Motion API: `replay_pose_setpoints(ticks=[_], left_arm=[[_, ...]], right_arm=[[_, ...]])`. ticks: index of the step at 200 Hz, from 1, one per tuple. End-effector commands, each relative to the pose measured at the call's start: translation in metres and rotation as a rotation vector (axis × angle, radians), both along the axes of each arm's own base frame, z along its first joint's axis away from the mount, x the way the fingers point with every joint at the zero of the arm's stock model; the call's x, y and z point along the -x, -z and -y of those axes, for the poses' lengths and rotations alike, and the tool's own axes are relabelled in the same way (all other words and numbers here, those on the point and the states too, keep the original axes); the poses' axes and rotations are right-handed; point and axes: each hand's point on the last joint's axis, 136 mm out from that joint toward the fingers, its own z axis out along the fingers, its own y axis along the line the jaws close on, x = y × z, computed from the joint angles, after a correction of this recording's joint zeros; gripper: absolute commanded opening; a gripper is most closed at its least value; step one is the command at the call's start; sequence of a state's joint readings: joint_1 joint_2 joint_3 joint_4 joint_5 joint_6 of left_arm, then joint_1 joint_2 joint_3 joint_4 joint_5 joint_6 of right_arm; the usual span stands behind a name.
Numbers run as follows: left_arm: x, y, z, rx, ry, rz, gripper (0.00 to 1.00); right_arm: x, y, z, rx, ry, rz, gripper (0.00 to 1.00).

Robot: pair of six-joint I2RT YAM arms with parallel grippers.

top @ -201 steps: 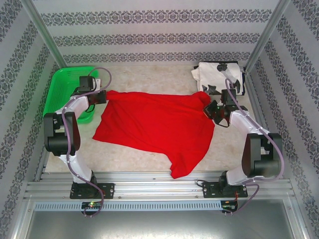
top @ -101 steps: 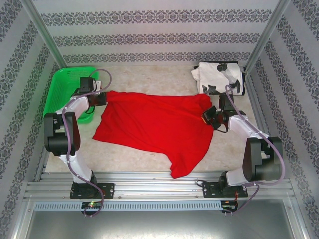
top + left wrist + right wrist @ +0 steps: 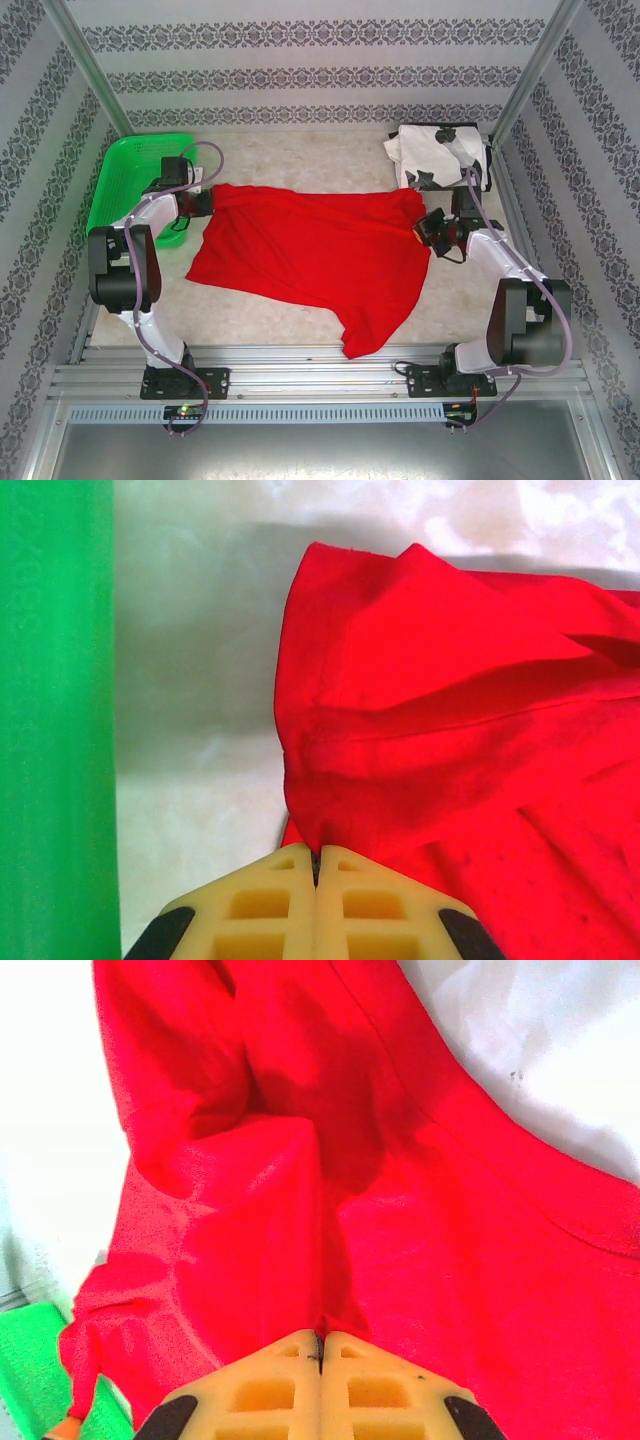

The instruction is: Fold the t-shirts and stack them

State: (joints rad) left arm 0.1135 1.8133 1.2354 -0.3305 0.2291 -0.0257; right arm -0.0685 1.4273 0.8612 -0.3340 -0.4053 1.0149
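Red soft cloth t-shirt (image 3: 310,255) lies spread across the middle of the pale worktop (image 3: 300,160), back side up, no print showing. Left gripper (image 3: 316,865) has its jaws pinched on the shirt's far-left edge, just beside the green plastic mesh basket (image 3: 125,185). Right gripper (image 3: 320,1345) has its jaws clamped on the far-right edge, near the white black-blotched t-shirt (image 3: 425,155) bundled in the far-right corner.

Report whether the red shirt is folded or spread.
Spread: the red shirt lies open across the table, left gripper and right gripper pinching opposite ends.
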Motion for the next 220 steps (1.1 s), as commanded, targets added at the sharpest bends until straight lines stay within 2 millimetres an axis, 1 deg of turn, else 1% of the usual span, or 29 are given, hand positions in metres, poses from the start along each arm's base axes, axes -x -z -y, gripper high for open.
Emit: replay_pose_setpoints(ticks=[1,23,55,80,97,108,128,150,167,193,220], left_arm=[[0.0,-0.021,-0.004,0.024,-0.008,0.008,0.0],[-0.001,-0.027,-0.007,0.075,-0.028,-0.004,0.0],[-0.007,-0.044,-0.015,0.146,-0.055,-0.017,0.0],[-0.01,-0.048,-0.015,0.201,-0.052,-0.036,0.0],[-0.009,-0.047,-0.008,0.254,-0.033,-0.047,0.0],[-0.006,-0.04,-0.006,0.262,-0.03,-0.067,0.0],[0.007,-0.018,-0.008,0.24,-0.036,-0.127,0.0],[0.019,0.001,-0.01,0.215,-0.041,-0.172,0.0],[0.026,0.016,-0.011,0.203,-0.048,-0.207,0.0],[0.031,0.029,-0.015,0.182,-0.066,-0.239,0.0],[0.031,0.034,-0.015,0.18,-0.066,-0.247,0.0]], right_arm=[[0.001,-0.016,-0.001,-0.015,-0.025,0.026,0.0],[0.002,-0.016,0.003,-0.019,-0.026,0.021,0.0],[0.0,-0.016,0.009,-0.027,-0.016,0.027,0.0],[-0.005,-0.019,0.01,-0.035,-0.026,0.036,0.0],[-0.005,-0.019,0.009,-0.038,-0.032,0.034,0.0],[-0.004,-0.018,0.01,-0.035,-0.032,0.027,0.0],[-0.001,-0.012,0.01,-0.038,-0.029,0.014,0.0],[0.003,-0.008,0.01,-0.032,-0.032,0.002,0.0],[0.007,0.0,0.009,-0.036,-0.036,-0.019,0.0],[0.013,0.009,0.008,-0.033,-0.04,-0.046,0.0],[0.019,0.017,0.007,-0.038,-0.043,-0.068,0.0]])
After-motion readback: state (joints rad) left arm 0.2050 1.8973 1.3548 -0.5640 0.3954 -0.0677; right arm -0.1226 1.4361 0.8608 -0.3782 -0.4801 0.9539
